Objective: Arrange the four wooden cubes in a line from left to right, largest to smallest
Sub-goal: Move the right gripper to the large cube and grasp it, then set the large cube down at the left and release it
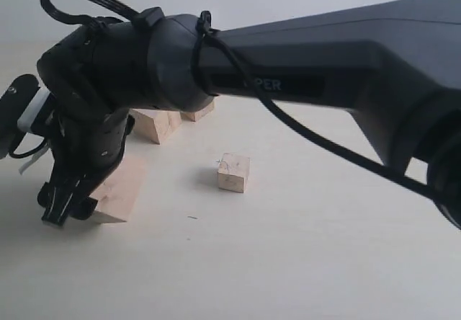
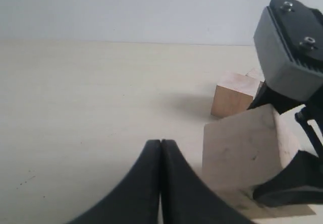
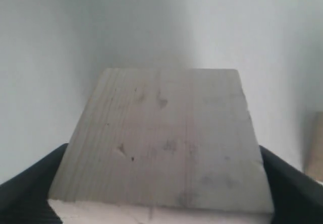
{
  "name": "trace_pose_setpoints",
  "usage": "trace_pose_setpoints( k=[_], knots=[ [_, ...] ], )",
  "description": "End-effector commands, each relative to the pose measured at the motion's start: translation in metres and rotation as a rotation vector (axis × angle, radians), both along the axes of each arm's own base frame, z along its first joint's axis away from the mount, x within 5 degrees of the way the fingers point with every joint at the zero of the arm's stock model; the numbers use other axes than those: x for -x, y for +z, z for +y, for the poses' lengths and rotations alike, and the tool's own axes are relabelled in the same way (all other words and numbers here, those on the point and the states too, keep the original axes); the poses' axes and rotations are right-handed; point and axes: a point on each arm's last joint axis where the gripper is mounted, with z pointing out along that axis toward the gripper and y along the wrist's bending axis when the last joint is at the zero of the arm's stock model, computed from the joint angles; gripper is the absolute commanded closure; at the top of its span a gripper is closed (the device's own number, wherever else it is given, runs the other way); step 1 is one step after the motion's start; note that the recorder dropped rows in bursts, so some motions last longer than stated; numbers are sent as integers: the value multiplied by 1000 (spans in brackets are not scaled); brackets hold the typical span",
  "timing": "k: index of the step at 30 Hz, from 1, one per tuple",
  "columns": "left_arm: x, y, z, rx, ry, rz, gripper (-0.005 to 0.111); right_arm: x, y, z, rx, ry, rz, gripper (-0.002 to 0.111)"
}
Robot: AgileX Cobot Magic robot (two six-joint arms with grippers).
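Note:
The largest wooden cube (image 1: 119, 190) is at the left, low at the table surface and slightly tilted. My right gripper (image 1: 79, 190) reaches across from the right and is shut on it; in the right wrist view the cube (image 3: 161, 143) fills the space between the dark fingers (image 3: 30, 188). The smallest cube (image 1: 233, 173) stands alone in the middle. Two mid-sized cubes (image 1: 158, 124) (image 1: 198, 111) sit farther back, partly hidden by the arm. My left gripper (image 2: 161, 146) is shut and empty, held up well clear of the large cube (image 2: 242, 148); it does not show in the exterior view.
The right arm's thick black body (image 1: 324, 68) and its cable span the upper scene. A pale tabletop (image 1: 288, 262) and a plain white wall (image 2: 126, 7) lie around the cubes. A mid-sized cube (image 2: 233, 94) shows behind the large one.

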Motion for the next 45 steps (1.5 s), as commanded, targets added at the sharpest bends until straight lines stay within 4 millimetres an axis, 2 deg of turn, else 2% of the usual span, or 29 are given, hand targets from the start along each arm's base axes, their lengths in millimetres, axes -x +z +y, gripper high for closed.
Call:
trace_pose_setpoints(
  k=[1,7,10,12,22,27,31,35,41,45],
  knots=[
    [0,1,0,2,-7,-12,107,10,3,8,-103,120,48,108],
    [0,1,0,2,-7,-12,107,10,-15,7,-116,161,38,108],
    [0,1,0,2,-7,-12,107,0,-40,4,-71,100,77,108],
    [0,1,0,2,-7,-12,107,-7,-49,2,-52,72,82,108],
    [0,1,0,4,-7,-12,107,-37,-50,-14,-25,-4,80,108],
    [0,1,0,4,-7,-12,107,-37,-54,-24,66,0,127,108],
    [0,1,0,4,-7,-12,107,-38,-54,-24,62,1,120,108],
    [0,1,0,4,-7,-12,107,-40,-52,-21,29,16,86,99],
    [0,1,0,4,-7,-12,107,-40,-52,-20,38,167,23,83],
    [0,1,0,4,-7,-12,107,-39,-52,-19,27,184,26,67]
  ],
)
